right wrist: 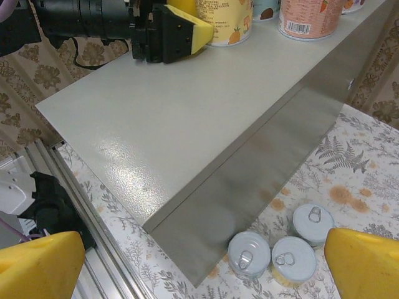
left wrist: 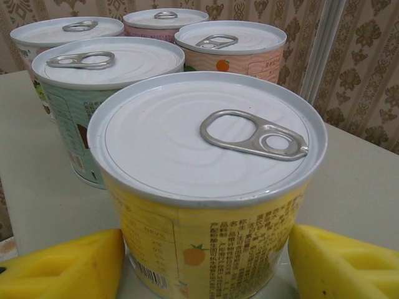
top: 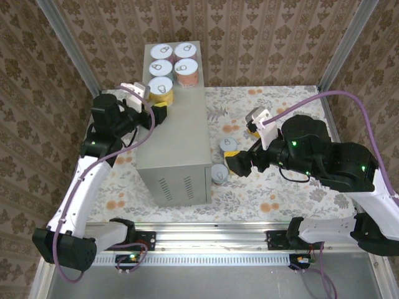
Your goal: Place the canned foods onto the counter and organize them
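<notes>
From above: the tall grey-beige metal box counter (top: 177,137) stands mid-frame on a cream table cover (top: 280,193) printed with orange blossoms and grey ferns. Brown damask-papered walls (top: 262,37) close off the top of the frame. Bare aluminium posts (top: 68,43) run up the corners, and a ribbed aluminium rail (top: 212,240) crosses the bottom. Five short white-lidded cans (top: 185,51) crowd the counter's upper end. The left gripper (top: 153,103) is at the lowest one, the yellow-labelled can (top: 161,89). Right of the counter, the right gripper (top: 232,156) hangs over loose cans (top: 219,173) on the cloth.

Left wrist view: the yellow-labelled can is front and centre, upright on the counter top. Yellow pads (left wrist: 62,271) stand at both its sides, but the jaws are not closed on it. Four more cans stand just behind, wallpaper beyond them.

Right wrist view: the right gripper's own pads (right wrist: 37,265) sit in the bottom corners, spread wide with nothing between them. Three loose cans huddle upright on the floral cover at the counter's foot, lower right.
</notes>
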Controlling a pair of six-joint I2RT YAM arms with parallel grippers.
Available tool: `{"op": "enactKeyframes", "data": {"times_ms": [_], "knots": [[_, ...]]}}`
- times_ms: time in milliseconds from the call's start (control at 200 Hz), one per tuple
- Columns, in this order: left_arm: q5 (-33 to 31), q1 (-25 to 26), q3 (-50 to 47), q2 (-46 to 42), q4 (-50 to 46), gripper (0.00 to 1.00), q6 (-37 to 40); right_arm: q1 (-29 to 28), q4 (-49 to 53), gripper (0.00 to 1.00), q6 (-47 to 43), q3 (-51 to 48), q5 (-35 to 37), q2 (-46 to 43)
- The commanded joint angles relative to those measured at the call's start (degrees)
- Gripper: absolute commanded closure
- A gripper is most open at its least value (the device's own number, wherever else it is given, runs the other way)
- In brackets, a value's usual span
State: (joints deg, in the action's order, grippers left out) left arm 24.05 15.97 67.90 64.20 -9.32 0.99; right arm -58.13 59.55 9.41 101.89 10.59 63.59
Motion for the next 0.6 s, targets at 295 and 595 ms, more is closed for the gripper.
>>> {"op": "enactKeyframes", "data": {"times_ms": [295, 595], "knots": [[-0.5, -0.6, 1.5, 1.6, 2.6, 0.03, -2.4, 0.2, -0.1, 0.00, 0.5, -0.4, 1.2, 0.1], [0.5, -0.6, 2.0, 3.1, 4.0, 0.00, -3.3, 0.2, -0.3, 0.00, 0.7, -1.2, 1.1, -0.3]]}}
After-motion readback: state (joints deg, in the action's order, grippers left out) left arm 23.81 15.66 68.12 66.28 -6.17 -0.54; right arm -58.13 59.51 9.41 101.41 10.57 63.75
